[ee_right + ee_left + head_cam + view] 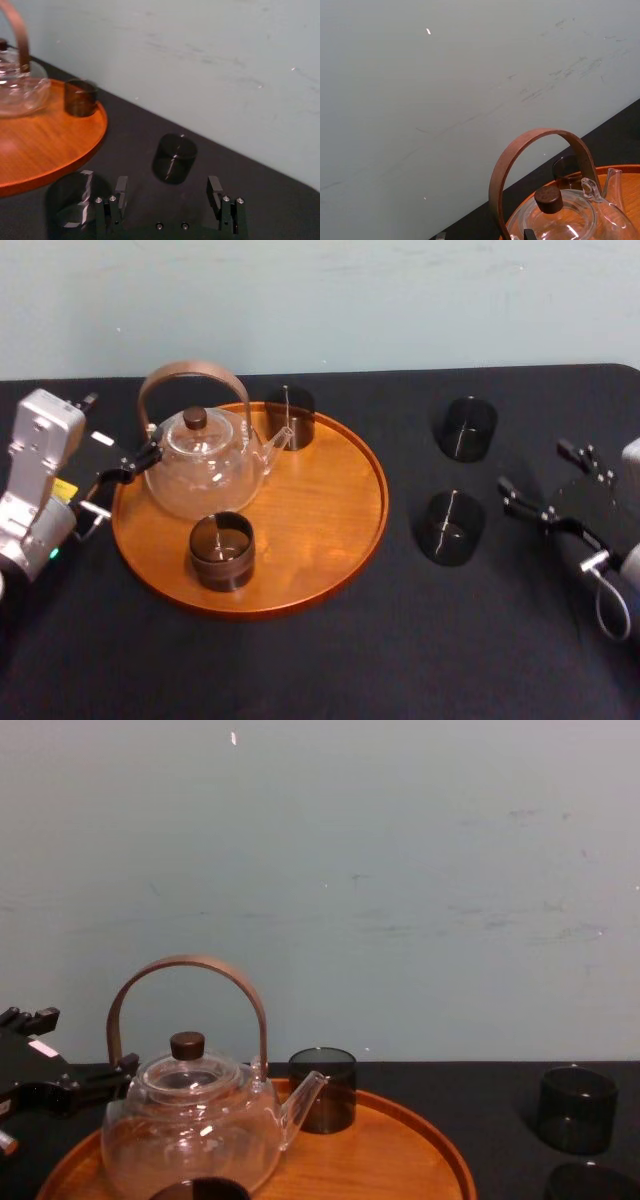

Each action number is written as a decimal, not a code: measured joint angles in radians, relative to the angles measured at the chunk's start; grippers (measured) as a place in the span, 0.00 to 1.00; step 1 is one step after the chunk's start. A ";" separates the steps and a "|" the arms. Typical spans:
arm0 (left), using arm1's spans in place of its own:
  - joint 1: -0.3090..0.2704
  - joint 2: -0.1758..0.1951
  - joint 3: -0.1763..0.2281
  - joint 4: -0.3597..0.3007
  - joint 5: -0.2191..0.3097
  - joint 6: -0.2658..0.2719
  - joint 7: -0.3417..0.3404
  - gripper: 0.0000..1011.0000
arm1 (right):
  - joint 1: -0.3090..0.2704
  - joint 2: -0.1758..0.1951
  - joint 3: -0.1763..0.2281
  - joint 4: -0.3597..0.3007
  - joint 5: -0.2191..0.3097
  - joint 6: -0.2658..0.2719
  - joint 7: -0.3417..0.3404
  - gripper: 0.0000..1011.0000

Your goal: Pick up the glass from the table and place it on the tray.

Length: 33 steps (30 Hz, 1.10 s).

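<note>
Glass (pixel 451 528) standing upright on the black table (pixel 420 640), just right of the tray (pixel 378 505) and clear of its rim; that's the one nearest you. A second glass (pixel 467 428) stands farther back, also right of the tray, apart from the first. Your right gripper (pixel 540 472) hangs right of the tray, beyond both of those, jaws spread wide and holding nothing. On the tray itself you've got the clear teapot (pixel 203 472) toward the left side, a rear glass (pixel 290 418) at the back rim just beside the spout, and a front glass (pixel 222 551) near the front rim. Your left gripper (pixel 125 468) sits at the tray's left rim, close to the teapot; it's open.
</note>
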 joint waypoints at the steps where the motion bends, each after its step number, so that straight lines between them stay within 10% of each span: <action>1: 0.000 0.000 0.000 0.000 0.000 0.000 0.000 1.00 | -0.010 0.003 0.002 -0.009 0.001 0.004 0.003 0.99; 16: 0.000 0.000 0.000 0.000 0.000 0.000 0.000 1.00 | -0.124 0.006 0.010 -0.082 0.013 0.056 0.056 0.99; 33: 0.000 0.000 0.000 0.000 0.000 0.000 0.000 1.00 | -0.065 -0.072 -0.025 -0.011 -0.017 0.087 0.135 0.99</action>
